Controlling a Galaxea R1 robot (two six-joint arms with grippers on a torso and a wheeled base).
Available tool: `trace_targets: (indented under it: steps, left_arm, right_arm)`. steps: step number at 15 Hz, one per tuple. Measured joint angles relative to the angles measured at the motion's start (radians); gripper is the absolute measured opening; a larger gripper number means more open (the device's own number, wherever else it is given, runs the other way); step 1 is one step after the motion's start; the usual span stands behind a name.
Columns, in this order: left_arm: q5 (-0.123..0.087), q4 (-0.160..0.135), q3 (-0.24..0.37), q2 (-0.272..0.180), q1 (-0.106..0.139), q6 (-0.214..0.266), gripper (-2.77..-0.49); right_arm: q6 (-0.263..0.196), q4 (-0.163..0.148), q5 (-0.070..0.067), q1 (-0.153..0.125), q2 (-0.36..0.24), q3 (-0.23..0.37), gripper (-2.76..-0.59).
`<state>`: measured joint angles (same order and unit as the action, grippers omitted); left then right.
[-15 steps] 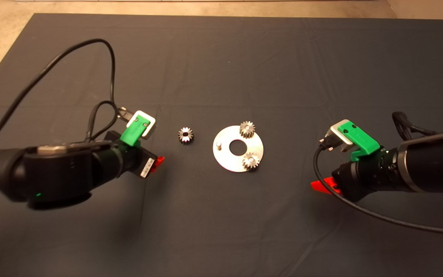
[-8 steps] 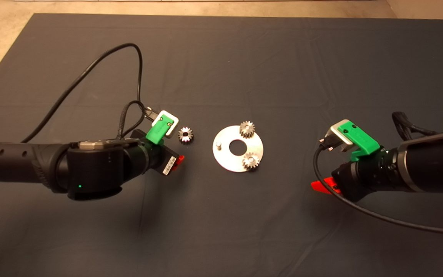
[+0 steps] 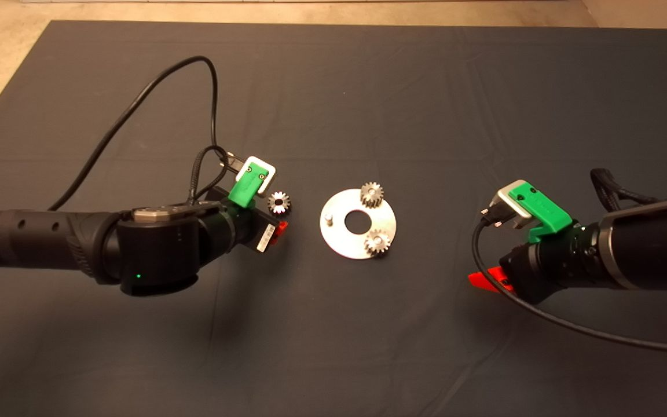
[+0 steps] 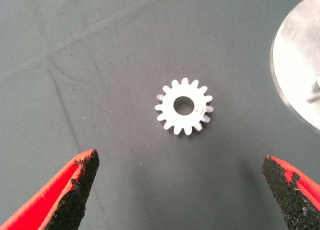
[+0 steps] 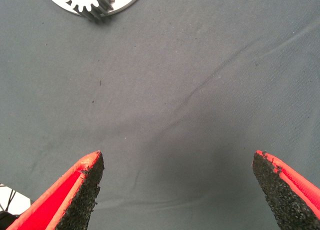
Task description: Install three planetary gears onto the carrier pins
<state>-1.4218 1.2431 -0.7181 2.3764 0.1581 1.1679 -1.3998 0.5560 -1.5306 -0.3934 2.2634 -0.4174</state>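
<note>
A loose planetary gear [image 3: 279, 202] lies flat on the mat, left of the shiny carrier disc [image 3: 342, 238]. Two more gears sit on pins of the disc, one at its far edge [image 3: 372, 194] and one at its near right edge [image 3: 378, 241]. One bare carrier pin [image 3: 329, 219] stands on the disc's left side. My left gripper [image 3: 278, 227] hovers just left of and near the loose gear [image 4: 183, 106], open, its fingers [image 4: 75, 190] wide on either side of it and not touching. My right gripper [image 3: 487, 281] waits open to the right of the disc.
The dark mat [image 3: 368, 87] covers the table, with a bare floor strip along its far and left edges. A black cable [image 3: 154, 92] loops up from the left arm. The right wrist view shows mat and the disc's edge with a gear [image 5: 95, 5].
My left arm has moved right across the mat, bringing its open gripper from well left of the loose gear to just short of it. The right arm, disc and gears have not moved.
</note>
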Motion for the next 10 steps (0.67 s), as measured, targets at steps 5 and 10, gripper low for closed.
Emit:
trace_targets:
  steps: [5, 10]
  left_arm:
    - [0.047, 0.022, -0.039, 0.001, -0.009, 0.025, -0.90]
    - [0.058, 0.044, -0.064, 0.022, -0.030, 0.041, -0.90]
  right_arm:
    - [0.000, 0.000, 0.000, 0.000, 0.000, 0.000, -1.15]
    - [0.000, 0.000, -0.001, 0.000, -0.001, 0.000, -1.15]
